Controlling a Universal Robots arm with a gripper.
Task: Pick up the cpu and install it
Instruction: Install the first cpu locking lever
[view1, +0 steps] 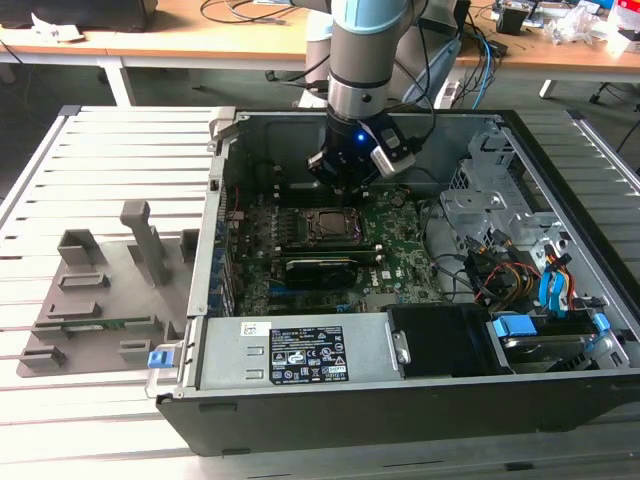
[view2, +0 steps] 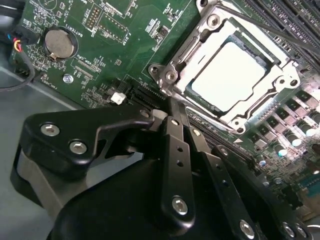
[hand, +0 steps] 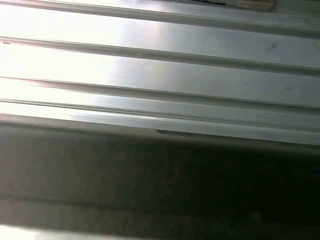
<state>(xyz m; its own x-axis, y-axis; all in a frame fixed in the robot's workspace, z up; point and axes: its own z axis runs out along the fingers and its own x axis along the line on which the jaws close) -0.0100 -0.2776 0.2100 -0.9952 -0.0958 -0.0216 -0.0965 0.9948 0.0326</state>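
Note:
The cpu (view2: 227, 75), a flat square chip with a silvery-grey top, lies inside the silvery socket frame (view2: 172, 67) on the green motherboard (view2: 120, 45). The socket's metal frame is closed around it. In the second wrist view my gripper (view2: 172, 107) is just beside the socket's corner, its black fingers (view2: 176, 150) drawn together with nothing between them. In the exterior view the gripper (view1: 345, 182) hangs inside the open computer case, just behind the socket (view1: 325, 226) and a little above the board.
The case walls (view1: 215, 190) surround the board. A drive cage (view1: 480, 195) and coloured cables (view1: 520, 275) lie at the exterior view's right. Grey holder blocks (view1: 110, 270) stand on the slatted table (hand: 160, 75) at the left. A coin battery (view2: 60, 42) sits near the board's edge.

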